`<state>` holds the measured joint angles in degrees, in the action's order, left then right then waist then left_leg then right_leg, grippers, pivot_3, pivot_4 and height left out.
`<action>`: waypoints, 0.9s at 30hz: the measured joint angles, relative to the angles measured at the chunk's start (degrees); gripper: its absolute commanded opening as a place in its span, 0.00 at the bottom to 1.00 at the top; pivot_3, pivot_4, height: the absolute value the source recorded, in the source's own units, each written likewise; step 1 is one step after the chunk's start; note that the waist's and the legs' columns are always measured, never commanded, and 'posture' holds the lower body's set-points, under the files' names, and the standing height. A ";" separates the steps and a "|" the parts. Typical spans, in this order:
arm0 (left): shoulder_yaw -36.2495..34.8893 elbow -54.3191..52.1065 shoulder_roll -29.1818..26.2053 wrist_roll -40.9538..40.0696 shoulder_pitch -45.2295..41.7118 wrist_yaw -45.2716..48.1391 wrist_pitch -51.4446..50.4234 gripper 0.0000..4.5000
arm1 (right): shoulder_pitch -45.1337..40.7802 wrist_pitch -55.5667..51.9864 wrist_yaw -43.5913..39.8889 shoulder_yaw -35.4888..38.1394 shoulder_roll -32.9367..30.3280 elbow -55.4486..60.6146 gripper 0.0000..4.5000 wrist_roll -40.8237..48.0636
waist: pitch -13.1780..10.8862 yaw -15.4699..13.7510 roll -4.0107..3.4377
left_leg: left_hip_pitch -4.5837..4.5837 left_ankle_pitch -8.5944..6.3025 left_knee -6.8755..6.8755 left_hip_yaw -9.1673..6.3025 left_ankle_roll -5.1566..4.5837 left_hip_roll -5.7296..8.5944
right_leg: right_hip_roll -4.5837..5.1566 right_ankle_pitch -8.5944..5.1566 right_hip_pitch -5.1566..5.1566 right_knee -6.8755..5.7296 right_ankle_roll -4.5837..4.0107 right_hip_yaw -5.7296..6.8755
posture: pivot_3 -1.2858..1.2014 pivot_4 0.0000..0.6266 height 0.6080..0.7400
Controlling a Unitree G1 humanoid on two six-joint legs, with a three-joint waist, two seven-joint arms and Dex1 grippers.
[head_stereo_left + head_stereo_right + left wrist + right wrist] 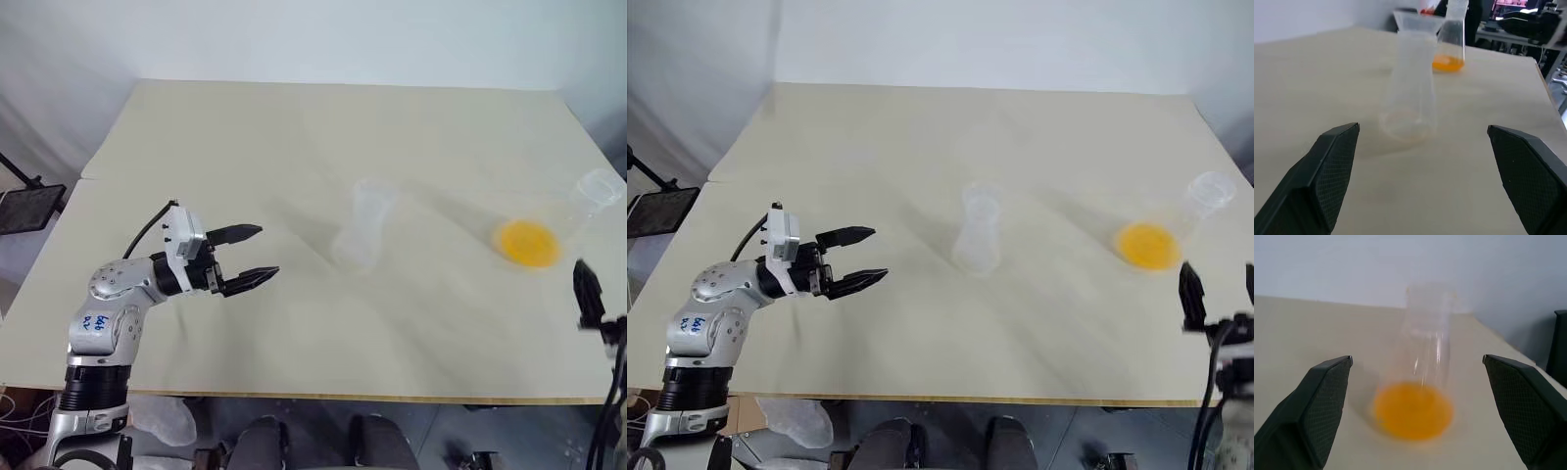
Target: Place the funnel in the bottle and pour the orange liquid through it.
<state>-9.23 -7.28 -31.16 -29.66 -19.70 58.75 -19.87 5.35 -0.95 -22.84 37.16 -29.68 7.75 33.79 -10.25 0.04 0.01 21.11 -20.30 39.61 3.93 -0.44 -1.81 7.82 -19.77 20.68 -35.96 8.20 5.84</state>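
The small clear bottle (355, 247) stands upright near the middle of the table, with the clear funnel (373, 193) sitting in its neck. The bottle (1408, 98) and the funnel (1418, 20) also show in the left wrist view. My left gripper (267, 252) is open and empty, level, to the left of the bottle and apart from it. A large clear conical flask (573, 211) holds the orange liquid (529, 244) at the table's right side. My right gripper (1220, 284) is open and empty, just in front of the flask (1425, 333), whose orange liquid (1413, 410) lies between the fingers' line of sight.
The pale table (294, 127) has a seam along its left part and its front edge close to both arms. A black stand (29, 206) is off the table's left edge. Dark equipment (1528, 24) lies beyond the table's far side in the left wrist view.
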 measured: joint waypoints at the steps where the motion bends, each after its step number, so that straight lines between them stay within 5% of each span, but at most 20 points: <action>1: 0.13 -0.76 0.26 -0.22 0.13 -0.53 -0.21 0.99 | -2.14 -1.38 0.56 -0.42 -1.18 -1.14 1.00 -0.15 | 0.00 -0.05 0.00 | 0.03 0.00 0.00 -0.01 0.00 0.02 | -0.01 0.00 0.01 0.00 0.00 0.02 | 0.52 0.24 1.00; 14: 0.39 -10.23 2.55 -2.59 6.47 -7.44 -2.20 0.99 | -25.85 -14.64 2.81 -3.78 -8.76 -20.53 1.00 -1.81 | -0.03 -0.04 -0.07 | 0.10 0.00 0.00 -0.03 -0.01 0.05 | -0.02 0.00 0.02 0.04 0.00 0.08 | 0.52 0.24 1.00; 27: 0.91 -10.78 3.12 -2.59 6.59 -9.48 -2.11 0.99 | -34.67 -12.47 -0.76 -7.29 -9.83 -33.48 1.00 -6.17 | -0.04 0.10 -0.09 | 0.14 0.00 0.00 0.01 -0.01 0.07 | -0.07 0.00 0.05 0.08 0.00 0.08 | 0.52 0.24 1.00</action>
<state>-8.32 -18.06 -28.04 -32.25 -13.11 49.27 -21.98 -29.32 -13.42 -23.59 29.87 -39.50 -25.73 27.62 -10.29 0.14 -0.08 21.25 -20.31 39.60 3.94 -0.45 -1.73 7.74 -19.77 20.72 -35.88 8.20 5.92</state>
